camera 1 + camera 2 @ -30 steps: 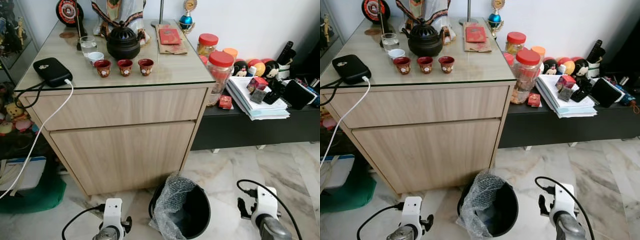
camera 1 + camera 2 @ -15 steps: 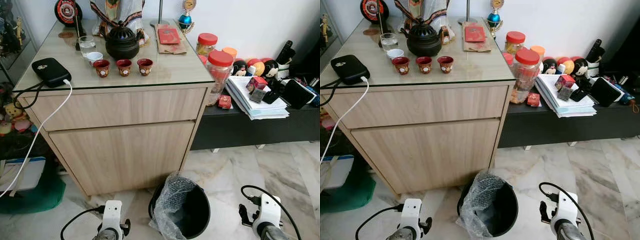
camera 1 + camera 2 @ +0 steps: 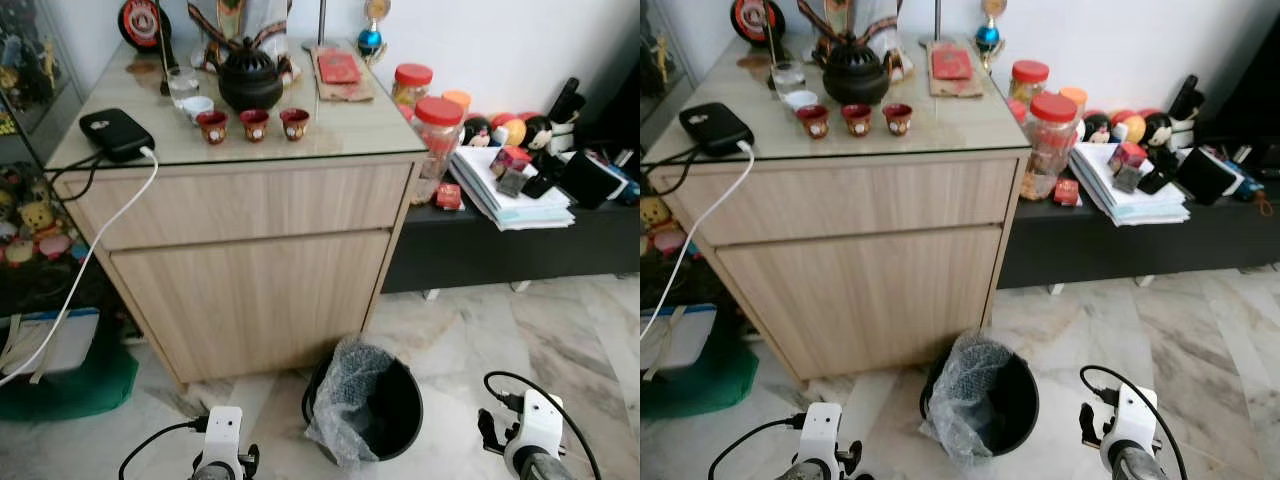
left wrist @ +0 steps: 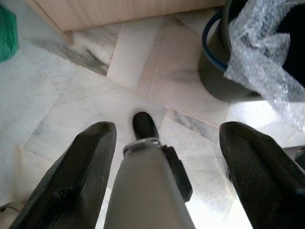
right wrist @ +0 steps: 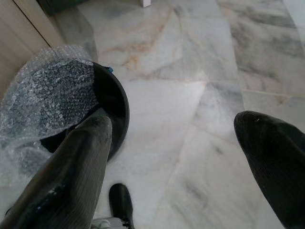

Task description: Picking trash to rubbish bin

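— Where is the trash sitting?
— Bubble wrap [image 3: 350,395] is draping over the black bin's rim [image 3: 410,400], beside the wooden cabinet [image 3: 250,290]; left gripper [image 4: 164,157] and right gripper [image 5: 183,157] are hanging wide open, holding nothing.

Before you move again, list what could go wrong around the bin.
The bubble wrap drapes over the rim of the black bin instead of lying fully inside, so it may slip onto the marble floor. A white cable hangs down the cabinet and could snag the left arm.
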`<state>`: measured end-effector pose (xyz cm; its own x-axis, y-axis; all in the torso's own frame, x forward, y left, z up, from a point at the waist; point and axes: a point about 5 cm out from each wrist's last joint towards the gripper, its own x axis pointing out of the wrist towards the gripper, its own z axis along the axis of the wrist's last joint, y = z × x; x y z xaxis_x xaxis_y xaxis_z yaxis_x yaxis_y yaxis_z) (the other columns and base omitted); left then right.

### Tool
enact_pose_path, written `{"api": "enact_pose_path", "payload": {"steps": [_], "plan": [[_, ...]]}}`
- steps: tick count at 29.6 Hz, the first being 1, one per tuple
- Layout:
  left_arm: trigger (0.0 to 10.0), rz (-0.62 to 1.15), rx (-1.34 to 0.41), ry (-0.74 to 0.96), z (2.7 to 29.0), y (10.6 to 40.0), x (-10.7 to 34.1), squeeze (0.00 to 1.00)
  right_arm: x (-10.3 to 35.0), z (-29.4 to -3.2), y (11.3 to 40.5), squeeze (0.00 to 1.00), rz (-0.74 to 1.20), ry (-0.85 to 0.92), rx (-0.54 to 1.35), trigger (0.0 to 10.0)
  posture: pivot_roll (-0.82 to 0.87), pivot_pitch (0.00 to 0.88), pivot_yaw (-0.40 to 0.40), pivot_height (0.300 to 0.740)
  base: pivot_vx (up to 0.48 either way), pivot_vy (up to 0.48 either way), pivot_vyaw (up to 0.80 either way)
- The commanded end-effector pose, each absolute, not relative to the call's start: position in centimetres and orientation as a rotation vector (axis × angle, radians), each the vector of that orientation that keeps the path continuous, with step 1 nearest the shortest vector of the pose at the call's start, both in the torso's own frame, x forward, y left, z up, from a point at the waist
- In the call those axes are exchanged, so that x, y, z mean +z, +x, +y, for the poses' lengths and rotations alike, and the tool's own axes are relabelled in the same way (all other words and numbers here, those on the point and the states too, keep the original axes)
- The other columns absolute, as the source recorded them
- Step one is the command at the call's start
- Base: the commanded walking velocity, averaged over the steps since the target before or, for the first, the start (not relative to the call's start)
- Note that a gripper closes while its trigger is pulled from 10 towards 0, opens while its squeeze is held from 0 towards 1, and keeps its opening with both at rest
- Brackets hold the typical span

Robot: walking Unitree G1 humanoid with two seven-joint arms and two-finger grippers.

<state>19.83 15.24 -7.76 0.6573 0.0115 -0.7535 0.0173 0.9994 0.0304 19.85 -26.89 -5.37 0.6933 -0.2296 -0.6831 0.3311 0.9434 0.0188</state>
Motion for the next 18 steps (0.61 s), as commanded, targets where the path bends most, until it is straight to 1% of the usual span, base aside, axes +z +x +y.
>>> {"api": "enact_pose_path", "payload": {"steps": [1,3,12,13,18], "plan": [[10.0,0.863,-0.017,0.044,15.12,19.67,-7.86,0.00,-5.37,-27.09,19.70,0.00,0.733,0.160,-0.340,10.0,-0.13,0.000,-0.051,0.740,-0.244,0.000,0.00],[10.0,0.864,-0.020,0.046,15.14,19.65,-7.87,0.00,-5.40,-27.04,19.68,0.00,0.733,0.163,-0.340,10.0,-0.13,0.000,-0.050,0.740,-0.124,0.000,0.00],[10.0,0.864,-0.023,0.049,15.18,19.70,-7.85,0.00,-5.40,-26.97,19.68,0.00,0.726,0.165,-0.342,10.0,-0.13,0.000,-0.047,0.740,-0.243,0.000,0.00],[10.0,0.864,-0.022,0.048,15.19,19.71,-7.84,0.00,-5.41,-26.96,19.67,0.00,0.726,0.165,-0.342,10.0,-0.13,0.000,-0.047,0.740,0.000,0.000,0.00],[10.0,0.860,-0.023,0.048,15.18,19.85,-7.77,0.00,-5.39,-26.94,19.70,0.00,0.720,0.168,-0.344,10.0,-0.13,0.000,-0.047,0.740,-0.260,0.000,0.00]]}}
